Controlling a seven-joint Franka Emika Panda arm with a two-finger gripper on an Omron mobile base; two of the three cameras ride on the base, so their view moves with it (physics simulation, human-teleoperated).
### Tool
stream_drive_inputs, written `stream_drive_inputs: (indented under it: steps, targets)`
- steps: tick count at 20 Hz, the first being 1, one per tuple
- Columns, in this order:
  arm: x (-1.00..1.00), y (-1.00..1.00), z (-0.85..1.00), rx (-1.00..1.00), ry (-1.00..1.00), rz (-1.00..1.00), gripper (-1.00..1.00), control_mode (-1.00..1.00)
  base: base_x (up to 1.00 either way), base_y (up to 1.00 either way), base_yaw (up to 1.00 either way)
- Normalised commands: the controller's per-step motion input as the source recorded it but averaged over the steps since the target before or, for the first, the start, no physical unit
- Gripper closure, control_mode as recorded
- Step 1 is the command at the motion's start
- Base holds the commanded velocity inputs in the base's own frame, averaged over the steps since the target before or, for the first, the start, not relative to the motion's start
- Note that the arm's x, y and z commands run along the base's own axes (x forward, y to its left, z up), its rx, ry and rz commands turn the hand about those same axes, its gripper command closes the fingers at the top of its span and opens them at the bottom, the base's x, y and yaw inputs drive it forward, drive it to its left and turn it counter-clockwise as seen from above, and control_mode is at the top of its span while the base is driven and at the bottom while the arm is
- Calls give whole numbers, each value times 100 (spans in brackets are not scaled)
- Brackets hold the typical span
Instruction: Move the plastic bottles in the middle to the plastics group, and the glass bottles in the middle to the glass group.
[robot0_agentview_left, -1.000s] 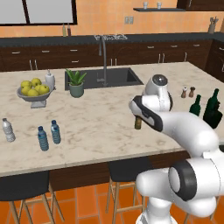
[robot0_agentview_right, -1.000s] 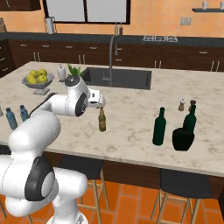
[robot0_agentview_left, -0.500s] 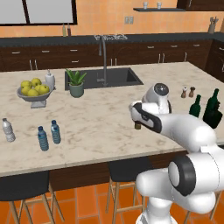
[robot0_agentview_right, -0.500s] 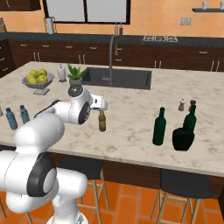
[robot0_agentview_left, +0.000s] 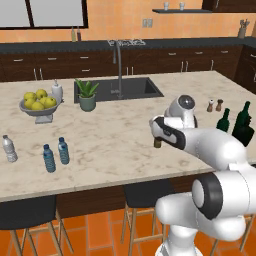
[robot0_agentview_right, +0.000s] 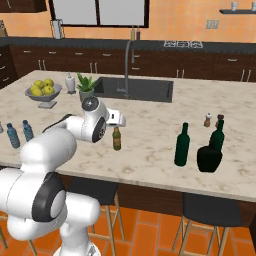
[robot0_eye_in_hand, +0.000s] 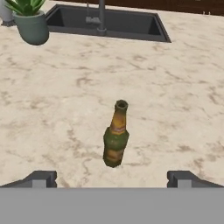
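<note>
The brown amber glass bottle (robot0_eye_in_hand: 116, 135) stands upright on the marble island, a little ahead of my gripper (robot0_eye_in_hand: 113, 178) and centred between its spread finger tips (robot0_eye_in_hand: 41, 178). My gripper (robot0_agentview_right: 121, 120) hovers just above and behind the bottle (robot0_agentview_right: 117, 139), open and holding nothing. The hand (robot0_agentview_left: 156, 131) hides most of the bottle (robot0_agentview_left: 157, 143) from the left. The tall slim green bottle (robot0_agentview_right: 182, 145) stands at the right beside the squat one (robot0_agentview_right: 209, 157) and the tall-necked one (robot0_agentview_right: 218, 132). Two blue plastic bottles (robot0_agentview_left: 48, 158) (robot0_agentview_left: 63, 151) stand at the left near the clear one (robot0_agentview_left: 8, 148).
Behind the amber bottle are a sink (robot0_agentview_left: 120, 89) with a tall tap and a potted plant (robot0_agentview_left: 87, 95). A bowl of lemons (robot0_agentview_left: 39, 102) sits at the back left. Salt and pepper shakers (robot0_agentview_left: 214, 105) stand behind the green bottles. Stools stand under the island's near edge.
The hand has swivelled and settled slightly over the amber bottle, jaws still open. No bottle has moved.
</note>
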Motion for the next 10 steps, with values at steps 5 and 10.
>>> stream_drive_inputs:
  steps: [5, 10]
  targets:
    - [9, 0, -39, 0, 1, 0, -100, -100, 0, 0, 0]
    - [27, 0, -17, 0, 4, 0, -100, -100, 0, 0, 0]
